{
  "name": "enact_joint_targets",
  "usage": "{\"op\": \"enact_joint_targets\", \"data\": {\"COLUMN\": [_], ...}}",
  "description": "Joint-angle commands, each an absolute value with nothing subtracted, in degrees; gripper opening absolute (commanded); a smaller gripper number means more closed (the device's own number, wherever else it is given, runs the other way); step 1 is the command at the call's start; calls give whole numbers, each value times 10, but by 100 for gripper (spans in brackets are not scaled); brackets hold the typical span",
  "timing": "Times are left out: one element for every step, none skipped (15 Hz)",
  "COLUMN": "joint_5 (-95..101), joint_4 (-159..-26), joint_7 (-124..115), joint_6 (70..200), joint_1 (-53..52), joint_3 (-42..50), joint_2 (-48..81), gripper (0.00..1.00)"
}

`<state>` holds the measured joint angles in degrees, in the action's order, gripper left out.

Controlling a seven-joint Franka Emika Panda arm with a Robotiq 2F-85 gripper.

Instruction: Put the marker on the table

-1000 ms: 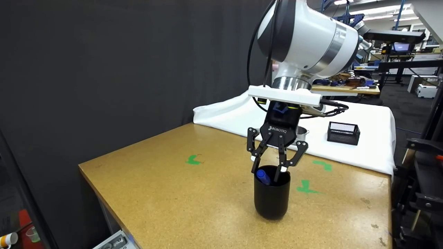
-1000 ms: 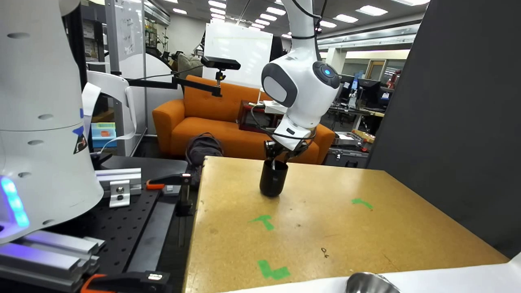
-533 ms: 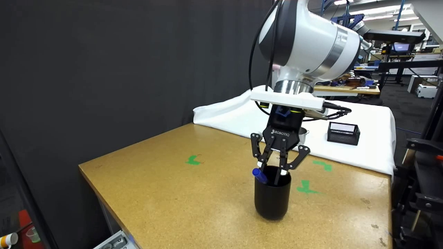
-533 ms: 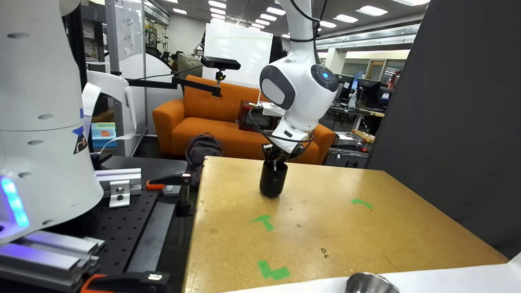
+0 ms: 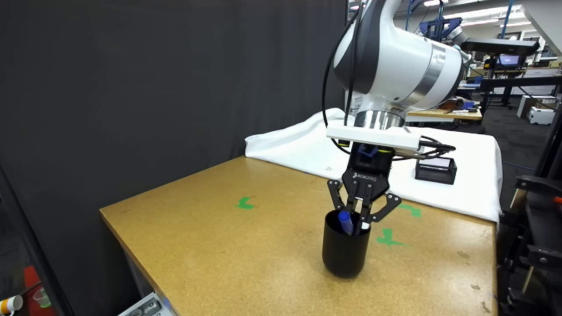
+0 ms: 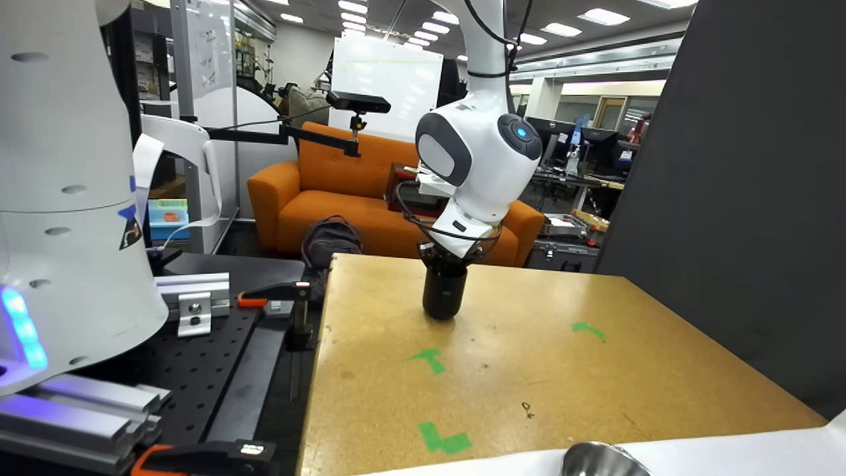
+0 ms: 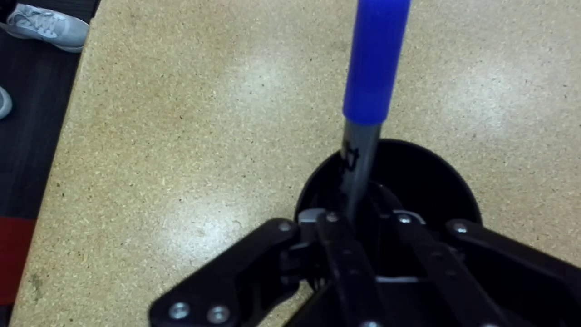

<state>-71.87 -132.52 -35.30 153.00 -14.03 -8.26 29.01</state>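
Note:
The marker, with a blue cap and a grey body, stands tilted in the black cup; it shows in an exterior view (image 5: 346,223) and in the wrist view (image 7: 376,63). Its lower end is hidden inside the cup. The black cup stands upright on the tan table in both exterior views: cup (image 5: 346,254) and cup (image 6: 443,294), table (image 5: 219,245) and table (image 6: 529,370). My gripper (image 7: 358,192) points down into the cup. Its fingers are close together with the marker's grey body between them, and look shut on it. The fingertips are dark and partly hidden.
A white cloth (image 5: 298,149) covers the table's far part in an exterior view, with a black mesh box (image 5: 435,171) on it. A metal cup (image 6: 601,461) stands on the cloth. A dark curtain (image 5: 175,87) borders the table. Green tape marks (image 5: 388,238) lie near the cup.
My gripper has moved lower into the cup and its fingers have come together. The marker's cap has swung from the cup's rim toward the fingers. The cup has hardly moved.

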Motion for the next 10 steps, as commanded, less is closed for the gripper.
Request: {"op": "enact_joint_targets", "data": {"joint_5": [-740, -740, -738, -733, -728, -727, -724, -723, -721, -716], "joint_4": [-1327, -1327, -1328, -1330, -1333, -1334, -1337, -1338, -1339, -1340], "joint_7": [-330, -330, -333, -339, -345, -347, -350, -353, -356, -362], "joint_6": [1533, 1533, 1532, 1532, 1529, 1530, 1530, 1531, 1531, 1528], "joint_1": [-137, -137, -138, -140, -142, -143, -145, -146, -148, -150], "joint_3": [-84, -84, -84, -83, -82, -82, -83, -83, -84, -85], "joint_2": [288, 287, 283, 277, 269, 262, 251, 241, 230, 220], "gripper": [4, 4, 4, 4, 4, 4, 4, 4, 4, 4]}}
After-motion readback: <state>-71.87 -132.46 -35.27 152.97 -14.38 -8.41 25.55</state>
